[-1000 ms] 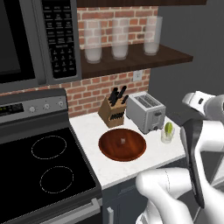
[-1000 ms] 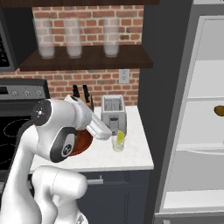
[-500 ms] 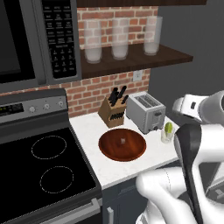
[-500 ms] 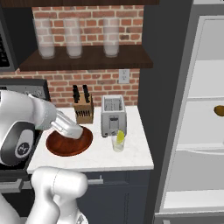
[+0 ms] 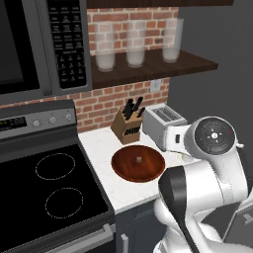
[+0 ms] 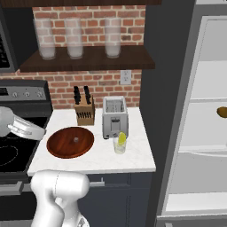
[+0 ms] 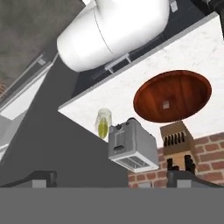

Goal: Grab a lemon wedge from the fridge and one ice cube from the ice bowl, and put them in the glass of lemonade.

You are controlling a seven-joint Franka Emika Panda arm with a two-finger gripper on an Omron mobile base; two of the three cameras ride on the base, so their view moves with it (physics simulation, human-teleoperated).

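With the lemon wedge [image 6: 121,138] already set in the glass of lemonade [image 6: 119,145], the tool [image 7: 111,178] is held apart and empty over the tabletop [image 6: 133,153], presumably for the ice bowl [image 6: 70,142].

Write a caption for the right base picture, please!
Wooden ice bowl, toaster and glass of lemonade on the counter.
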